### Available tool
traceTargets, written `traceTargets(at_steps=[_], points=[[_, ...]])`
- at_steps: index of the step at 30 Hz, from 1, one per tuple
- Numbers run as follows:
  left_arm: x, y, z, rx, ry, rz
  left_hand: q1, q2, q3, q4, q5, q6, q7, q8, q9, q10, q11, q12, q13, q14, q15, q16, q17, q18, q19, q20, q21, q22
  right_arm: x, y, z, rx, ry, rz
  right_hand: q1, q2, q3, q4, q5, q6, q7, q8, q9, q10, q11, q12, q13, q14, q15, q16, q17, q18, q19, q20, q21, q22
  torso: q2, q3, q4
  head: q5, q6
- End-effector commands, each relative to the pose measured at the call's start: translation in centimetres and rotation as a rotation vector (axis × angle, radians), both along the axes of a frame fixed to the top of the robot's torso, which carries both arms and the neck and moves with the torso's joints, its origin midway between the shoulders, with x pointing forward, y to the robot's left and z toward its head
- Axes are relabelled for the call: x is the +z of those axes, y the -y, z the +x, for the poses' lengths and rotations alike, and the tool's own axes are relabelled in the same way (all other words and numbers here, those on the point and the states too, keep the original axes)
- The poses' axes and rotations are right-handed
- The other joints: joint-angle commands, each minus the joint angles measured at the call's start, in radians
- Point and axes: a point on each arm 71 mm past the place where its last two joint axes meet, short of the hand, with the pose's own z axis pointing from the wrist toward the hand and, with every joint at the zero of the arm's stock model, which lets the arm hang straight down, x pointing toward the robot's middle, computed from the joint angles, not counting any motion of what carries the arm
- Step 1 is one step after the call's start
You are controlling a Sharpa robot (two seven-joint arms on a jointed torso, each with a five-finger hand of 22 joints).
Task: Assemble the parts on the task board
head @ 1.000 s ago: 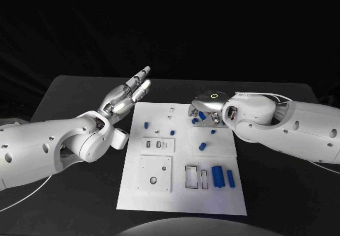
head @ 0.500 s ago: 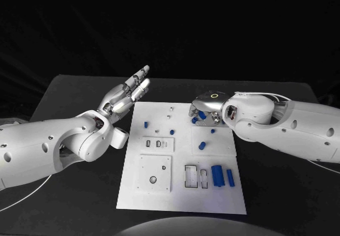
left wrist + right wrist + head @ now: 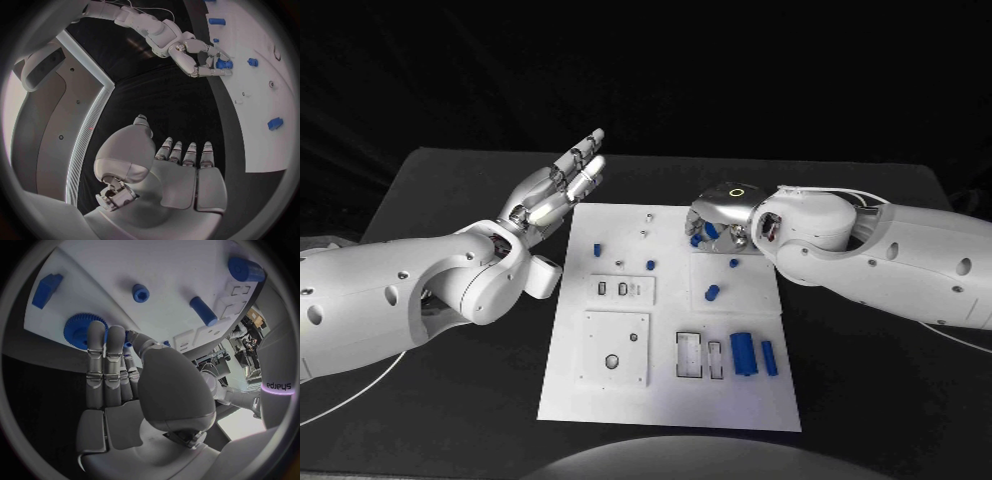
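The white task board [image 3: 672, 408] lies in the middle of the black table. My right hand [image 3: 720, 214] is low over its far right corner, fingertips and thumb closed around a small blue part beside a blue toothed gear [image 3: 76, 329] at the board's edge. The left wrist view shows a blue part at the right hand's fingers. My left hand [image 3: 563, 187] is raised beside the board's far left corner, flat, fingers [image 3: 187, 152] straight and apart, holding nothing. Loose blue parts lie on the board: a peg [image 3: 713, 294], two long bars [image 3: 743, 357] and smaller pieces [image 3: 599, 250].
Recessed white plates [image 3: 615, 352] with holes and slots sit on the board's near half. Both forearms flank the board, the right one [image 3: 877, 255] over the table's right side. Bare black table [image 3: 430, 420] lies in front of and around the board.
My right hand has hardly moved. The left arm has not moved; its hand stays raised and flat.
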Motion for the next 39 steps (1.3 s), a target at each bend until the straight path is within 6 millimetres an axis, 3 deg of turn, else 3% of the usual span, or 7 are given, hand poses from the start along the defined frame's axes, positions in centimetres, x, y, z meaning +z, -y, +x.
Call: traceTargets(at_steps=[1,8,17,24,31,36,39], points=[[0.1,0.2,-0.1,-0.025,0.001,-0.014,0.011,0.005,0.006,-0.002,0.005,0.001,0.003,0.003,0.001,-0.002,0.011,0.0,-0.001,-0.001,0.006,-0.001,-0.001,0.007,-0.001,0.008,0.0,-0.001,0.1,-0.1,0.1,0.012,0.022,0.015,-0.001,0.001,0.008,-0.001,-0.007,0.014,-0.003,0.008,0.004,0.015,-0.002,0.009,0.003,-0.009,0.0,-0.003,0.002,0.004,-0.009,-0.003,-0.003,0.004,0.0,-0.0003,0.0002,-0.001,-0.003],[0.1,0.1,-0.1,-0.026,-0.004,-0.013,0.016,0.006,0.008,-0.003,0.009,0.002,0.006,0.003,0.001,-0.002,0.016,0.0,-0.001,-0.001,0.008,-0.001,-0.001,0.008,-0.001,0.009,0.0,-0.001,-0.1,-0.1,0.1,0.028,0.032,0.04,0.014,0.008,0.024,-0.018,-0.02,0.071,-0.013,0.039,0.03,0.078,-0.011,0.037,0.011,-0.014,-0.005,-0.004,0.006,0.005,-0.017,-0.007,0.001,0.017,0.0,0.0001,0.0,0.002,-0.007],[0.0,0.1,0.0,-0.027,-0.008,-0.011,0.022,0.007,0.01,-0.004,0.015,0.003,0.008,0.004,0.001,-0.002,0.021,0.0,-0.001,-0.001,0.01,-0.001,-0.001,0.008,-0.001,0.012,0.0,-0.001,0.1,-0.2,0.0,0.044,0.037,0.092,0.028,0.019,0.025,-0.036,-0.033,0.13,-0.013,0.074,0.065,0.151,-0.022,0.063,0.016,-0.018,-0.007,-0.007,0.009,0.004,-0.027,-0.01,0.007,0.033,0.0,0.0,0.0,0.005,-0.011],[0.0,0.0,0.0,-0.027,-0.013,-0.009,0.027,0.007,0.012,-0.004,0.021,0.004,0.008,0.004,0.001,-0.002,0.023,0.0,-0.001,-0.001,0.011,-0.001,-0.001,0.008,-0.001,0.013,0.0,-0.001,0.7,-0.4,-0.1,0.047,0.054,0.134,0.033,0.025,0.024,-0.042,-0.044,0.135,-0.005,0.078,0.076,0.171,-0.021,0.065,0.016,-0.016,0.003,-0.008,0.01,0.002,-0.029,-0.006,0.011,0.041,-0.001,-0.0005,0.0004,0.01,-0.008],[-0.1,-0.1,0.0,-0.024,-0.02,-0.004,0.035,0.007,0.015,-0.006,0.032,0.004,0.007,0.004,0.001,-0.002,0.029,0.0,-0.001,-0.001,0.011,-0.001,-0.001,0.008,-0.001,0.015,0.0,-0.001,2.7,-1.2,0.2,0.046,0.053,0.139,0.027,0.027,0.021,-0.037,-0.055,0.127,-0.001,0.072,0.079,0.168,-0.016,0.056,0.011,-0.02,0.011,-0.013,0.009,0.001,-0.034,0.0,0.01,0.045,0.0,-0.0018,0.0011,0.015,-0.006],[-0.1,-0.1,0.0,-0.022,-0.022,-0.002,0.043,0.007,0.017,-0.007,0.043,0.005,0.006,0.004,0.001,-0.002,0.035,0.0,-0.001,-0.001,0.012,-0.001,-0.001,0.008,-0.001,0.016,0.0,-0.001,3.5,-2.3,0.5,0.054,0.047,0.143,0.027,0.034,0.024,-0.035,-0.046,0.117,0.002,0.065,0.081,0.163,-0.012,0.047,0.006,-0.024,0.014,-0.017,0.008,0.001,-0.04,0.004,0.008,0.048,0.0,-0.003,0.001,0.019,0.0],[-0.1,-0.1,0.0,-0.022,-0.022,-0.002,0.048,0.007,0.019,-0.008,0.051,0.005,0.005,0.004,0.001,-0.002,0.036,0.0,-0.001,-0.001,0.011,-0.001,-0.001,0.007,-0.001,0.016,0.0,-0.001,3.7,-3.1,0.9,0.057,0.036,0.146,0.026,0.04,0.029,-0.034,-0.03,0.105,0.007,0.057,0.081,0.158,-0.008,0.038,0.003,-0.026,0.017,-0.02,0.008,0.002,-0.044,0.007,0.008,0.052,0.001,-0.0016,0.0021,0.02,0.002]])
